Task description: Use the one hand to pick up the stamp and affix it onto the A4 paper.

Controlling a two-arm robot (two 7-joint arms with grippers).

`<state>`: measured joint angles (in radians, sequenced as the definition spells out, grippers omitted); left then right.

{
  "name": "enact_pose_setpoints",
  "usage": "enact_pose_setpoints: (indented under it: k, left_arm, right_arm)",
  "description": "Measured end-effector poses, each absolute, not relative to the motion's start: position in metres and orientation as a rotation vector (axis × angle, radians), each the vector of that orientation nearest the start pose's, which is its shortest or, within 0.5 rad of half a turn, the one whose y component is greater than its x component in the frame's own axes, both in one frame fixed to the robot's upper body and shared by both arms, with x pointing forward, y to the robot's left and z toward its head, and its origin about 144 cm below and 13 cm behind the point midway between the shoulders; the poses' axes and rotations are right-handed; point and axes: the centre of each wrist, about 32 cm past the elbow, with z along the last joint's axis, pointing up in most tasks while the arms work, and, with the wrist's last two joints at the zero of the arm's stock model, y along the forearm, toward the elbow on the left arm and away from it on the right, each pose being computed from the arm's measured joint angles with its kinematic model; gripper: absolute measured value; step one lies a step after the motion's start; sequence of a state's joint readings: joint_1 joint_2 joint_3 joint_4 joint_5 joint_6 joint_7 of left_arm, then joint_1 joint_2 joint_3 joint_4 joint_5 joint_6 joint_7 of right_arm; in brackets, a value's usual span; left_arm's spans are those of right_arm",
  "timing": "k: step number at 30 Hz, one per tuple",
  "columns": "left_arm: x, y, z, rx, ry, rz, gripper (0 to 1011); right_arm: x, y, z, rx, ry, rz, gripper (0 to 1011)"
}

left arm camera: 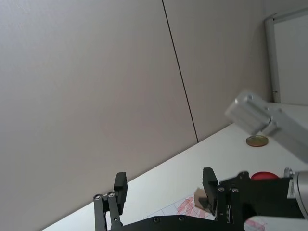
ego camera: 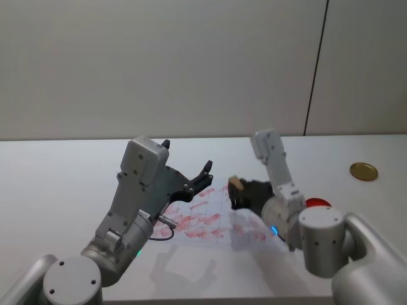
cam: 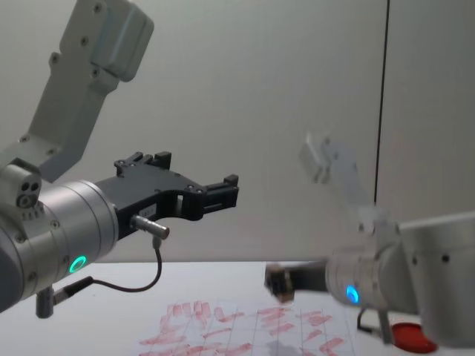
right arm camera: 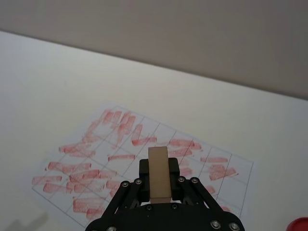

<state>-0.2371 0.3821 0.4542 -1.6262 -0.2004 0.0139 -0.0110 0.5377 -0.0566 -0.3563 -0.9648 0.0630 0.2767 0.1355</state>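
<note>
My right gripper (ego camera: 239,193) is shut on the stamp (ego camera: 236,183), a small tan wooden block. In the right wrist view the stamp (right arm camera: 159,176) stands up between the black fingers (right arm camera: 185,185). It hangs above the A4 paper (ego camera: 205,223), a white gridded sheet full of red smeared marks (right arm camera: 96,161). From the chest the stamp (cam: 278,282) floats a little above the paper's (cam: 223,328) far right part. My left gripper (ego camera: 187,157) is held open and high over the paper's left side, holding nothing (left arm camera: 164,185).
A flat red ink pad (ego camera: 318,203) lies on the white table (ego camera: 57,184) just right of the paper, partly behind my right arm. A gold round lid (ego camera: 364,171) rests farther back on the right. A grey wall runs behind the table.
</note>
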Motion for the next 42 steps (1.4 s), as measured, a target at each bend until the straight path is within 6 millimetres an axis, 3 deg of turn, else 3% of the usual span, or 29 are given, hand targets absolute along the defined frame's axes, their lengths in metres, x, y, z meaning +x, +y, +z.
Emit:
enact_pose_setpoints:
  k: [9,17,30,42]
  left_arm:
    - [0.492,0.198,1.204,0.061,-0.268,1.124,993]
    - [0.492,0.198,1.204,0.061,-0.268,1.124,993]
    - [0.492,0.198,1.204,0.061,-0.268,1.124,993]
    - [0.492,0.198,1.204,0.061,-0.268,1.124,993]
  right_arm:
    - [0.583,-0.116,1.195,-0.27,0.137,-1.17,217]
    - [0.58,-0.132,1.203,-0.274,0.134,-1.239,217]
    - [0.578,-0.162,1.195,-0.321,0.161,-1.342,217]
    - [0.583,-0.186,1.176,-0.371,0.211,-1.411,217]
